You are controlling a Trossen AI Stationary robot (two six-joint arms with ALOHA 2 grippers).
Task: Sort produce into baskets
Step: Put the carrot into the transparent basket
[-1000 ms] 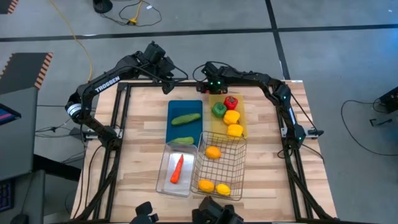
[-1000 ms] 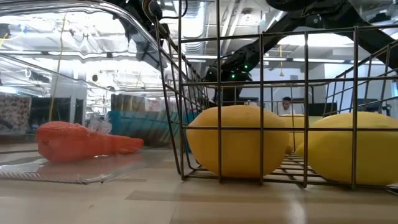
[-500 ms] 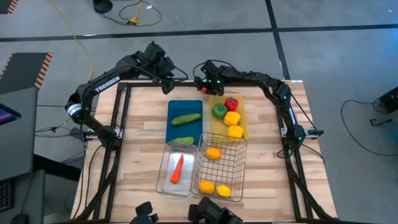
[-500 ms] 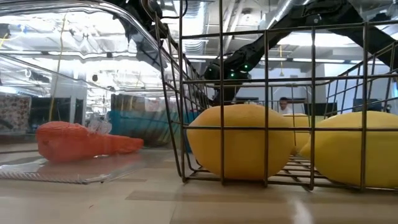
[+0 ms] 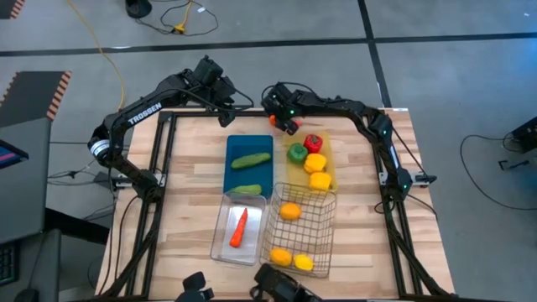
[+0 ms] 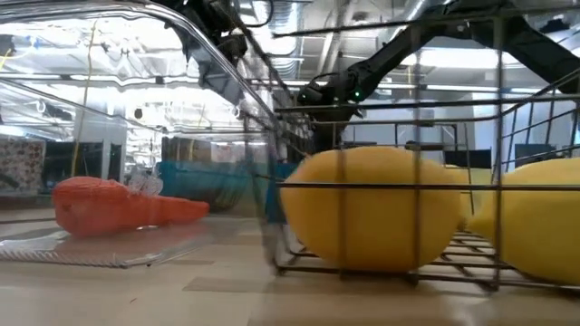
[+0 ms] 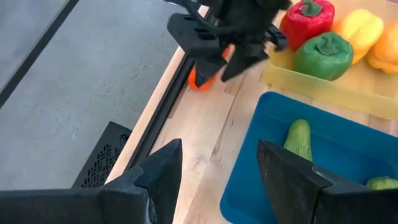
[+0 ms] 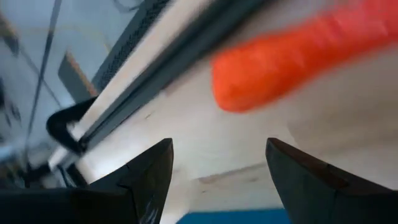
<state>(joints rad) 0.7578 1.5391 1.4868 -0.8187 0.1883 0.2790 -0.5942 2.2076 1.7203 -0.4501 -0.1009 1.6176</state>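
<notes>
Jaws of the right gripper (image 5: 287,123) stand apart over a loose orange toy carrot (image 7: 202,79) at the pale wooden worktop's (image 5: 189,184) far edge; left gripper (image 7: 219,163) jaws also apart, hovering nearby; grey floor (image 5: 75,33) beyond; flat blue tray (image 5: 249,172) and flat yellow tray (image 5: 328,159) adjacent.

Wooden table (image 5: 185,210): blue tray (image 5: 239,176), yellow tray (image 5: 329,151), clear bin (image 5: 220,247), wire basket (image 5: 323,226), carrot (image 5: 289,125).
</notes>
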